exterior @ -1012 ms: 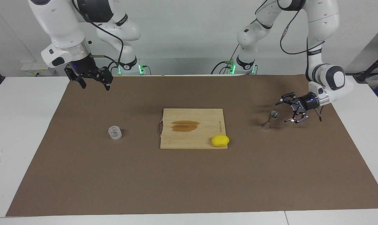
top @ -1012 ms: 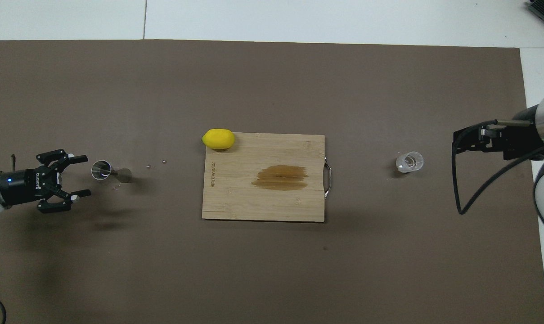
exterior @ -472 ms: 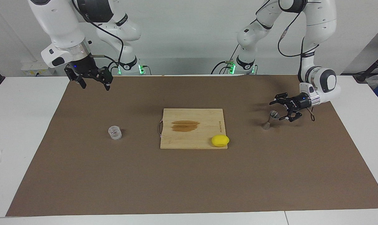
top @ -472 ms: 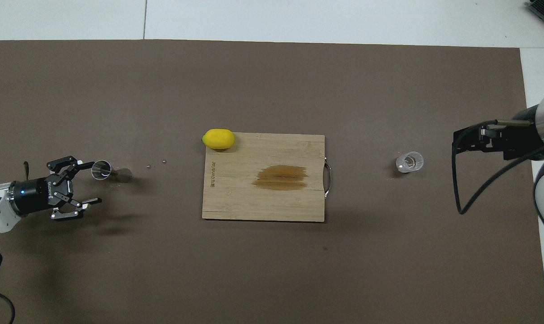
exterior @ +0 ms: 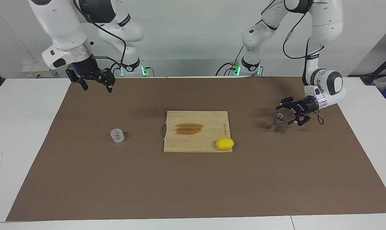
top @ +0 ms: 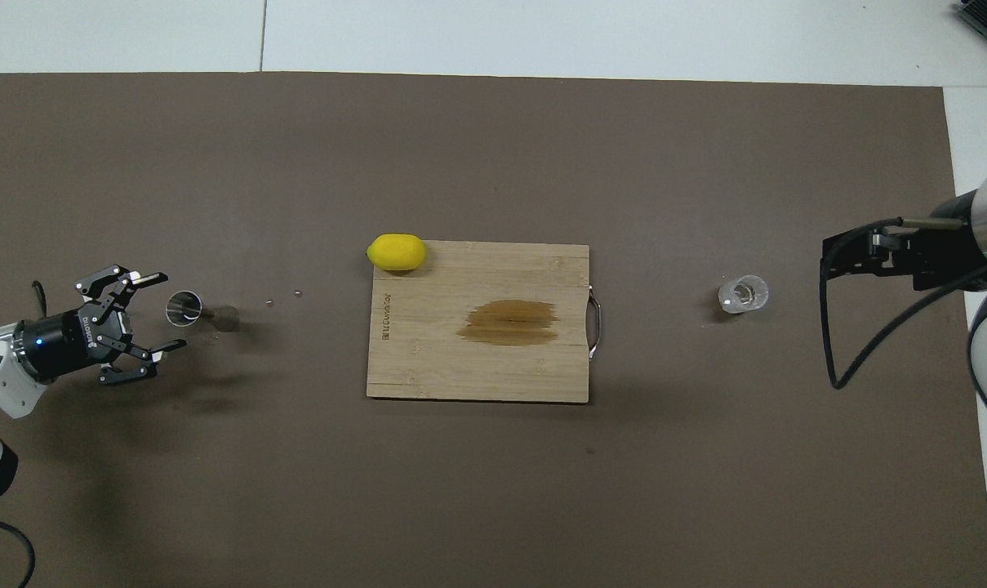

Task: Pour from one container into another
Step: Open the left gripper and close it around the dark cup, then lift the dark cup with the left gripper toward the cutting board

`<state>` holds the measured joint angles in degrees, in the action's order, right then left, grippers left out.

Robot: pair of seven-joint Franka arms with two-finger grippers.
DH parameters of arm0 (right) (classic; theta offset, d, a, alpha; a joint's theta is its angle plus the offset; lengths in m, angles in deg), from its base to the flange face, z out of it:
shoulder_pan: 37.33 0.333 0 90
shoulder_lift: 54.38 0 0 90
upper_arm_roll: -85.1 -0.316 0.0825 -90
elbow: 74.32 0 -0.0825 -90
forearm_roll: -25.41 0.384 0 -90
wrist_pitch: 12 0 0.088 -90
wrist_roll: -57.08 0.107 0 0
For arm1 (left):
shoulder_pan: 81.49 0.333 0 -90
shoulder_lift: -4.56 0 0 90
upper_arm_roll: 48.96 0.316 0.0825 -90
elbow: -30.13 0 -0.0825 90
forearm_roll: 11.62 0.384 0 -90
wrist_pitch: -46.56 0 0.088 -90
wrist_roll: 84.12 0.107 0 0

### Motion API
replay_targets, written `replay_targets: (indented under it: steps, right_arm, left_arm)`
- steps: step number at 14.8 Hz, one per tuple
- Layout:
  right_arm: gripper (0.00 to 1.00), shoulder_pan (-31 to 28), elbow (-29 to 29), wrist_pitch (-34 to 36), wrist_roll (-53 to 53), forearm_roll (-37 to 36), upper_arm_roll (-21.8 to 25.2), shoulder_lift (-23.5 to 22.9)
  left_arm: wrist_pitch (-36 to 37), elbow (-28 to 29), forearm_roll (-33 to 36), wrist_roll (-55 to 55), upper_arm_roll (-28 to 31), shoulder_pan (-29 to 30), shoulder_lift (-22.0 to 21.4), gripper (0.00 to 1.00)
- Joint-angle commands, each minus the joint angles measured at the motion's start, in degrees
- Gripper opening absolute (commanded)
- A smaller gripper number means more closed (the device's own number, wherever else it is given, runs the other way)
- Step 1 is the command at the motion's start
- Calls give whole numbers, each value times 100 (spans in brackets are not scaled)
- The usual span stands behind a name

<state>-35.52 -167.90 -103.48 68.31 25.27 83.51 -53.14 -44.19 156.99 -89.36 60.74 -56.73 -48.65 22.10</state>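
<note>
The clear glass tumbler [exterior: 117, 135] stands on the brown mat toward the right arm's end; it also shows in the overhead view [top: 743, 294]. The metal jigger [exterior: 276, 122] stands upright toward the left arm's end, also seen from above [top: 189, 310]. My left gripper [exterior: 288, 113] is open, turned sideways and low, close beside the jigger's upper cup, its fingertips level with the cup's edge and apart from it [top: 171, 312]. My right gripper [exterior: 97, 88] is open and empty, waiting high over the mat's right side.
A wooden cutting board [exterior: 208, 121] with a dark wet stain lies mid-table between the two containers [top: 477, 376]. A yellow lemon [exterior: 224, 143] rests at the board's corner [top: 396, 251]. A few small drops lie on the mat beside the jigger.
My left gripper has moved in from the left arm's end of the table toward the jigger, still open. The right arm, the tumbler and the jigger have not moved.
</note>
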Motion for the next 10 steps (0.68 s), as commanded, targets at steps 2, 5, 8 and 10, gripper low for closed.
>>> replay_targets:
  steps: [2,5,8,10]
  right_arm:
    - [100,-58,-99,-20,28,-56,-43,87]
    - [100,-49,-108,-28,28,-56,-43,95]
    - [100,-58,-108,-28,28,-56,-43,87]
    - [100,-58,-108,-28,28,-56,-34,87]
  left_arm:
    - [-267,129,-242,183,39,-190,40,100]
    - [-337,164,-242,183,39,-190,48,100]
    - [-355,173,-242,183,39,-199,48,97]
    - [-355,190,-242,183,39,-199,48,86]
